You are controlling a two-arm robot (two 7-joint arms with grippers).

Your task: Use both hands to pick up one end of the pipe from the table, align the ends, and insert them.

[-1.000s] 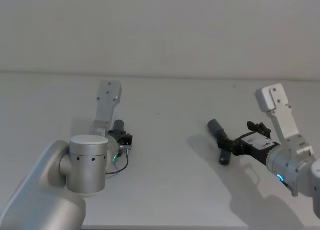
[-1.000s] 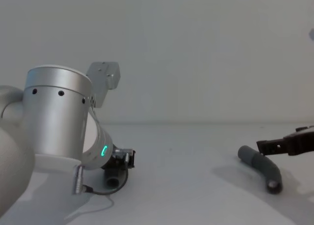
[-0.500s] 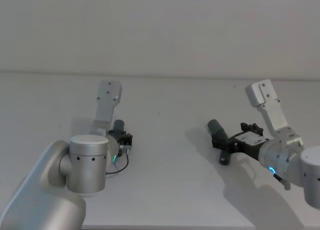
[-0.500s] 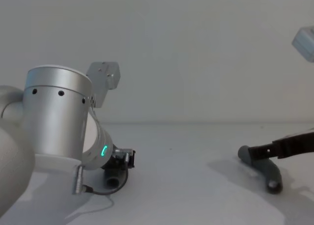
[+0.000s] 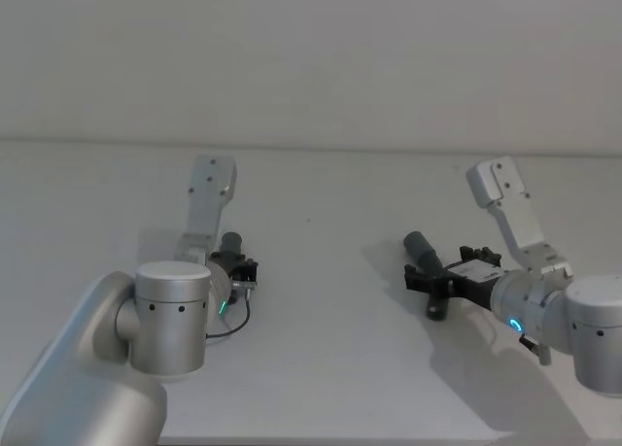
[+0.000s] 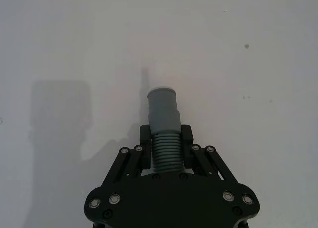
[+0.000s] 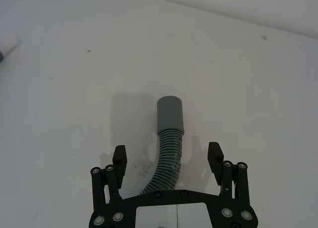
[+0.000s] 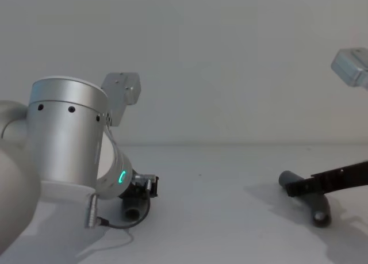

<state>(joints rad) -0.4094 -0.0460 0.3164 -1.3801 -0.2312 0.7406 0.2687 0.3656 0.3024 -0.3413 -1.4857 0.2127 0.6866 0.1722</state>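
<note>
Two pipe pieces are sitting well apart on the table (image 5: pixel 321 368), one at centre-left of the head view and one at centre-right. Your left gripper (image 6: pixel 165 136) is clenching the short piece (image 6: pixel 163 111) around its ribbed section, with the smooth collar end (image 6: pixel 161 93) sticking out past the fingertips. Your right gripper (image 7: pixel 167 152) is hanging released, its jaws standing wide on either side of the curved piece (image 7: pixel 170 116) without touching it. At the lower right of the chest view, that gripper is reaching low across the curved piece, which is resting on the table.
</note>
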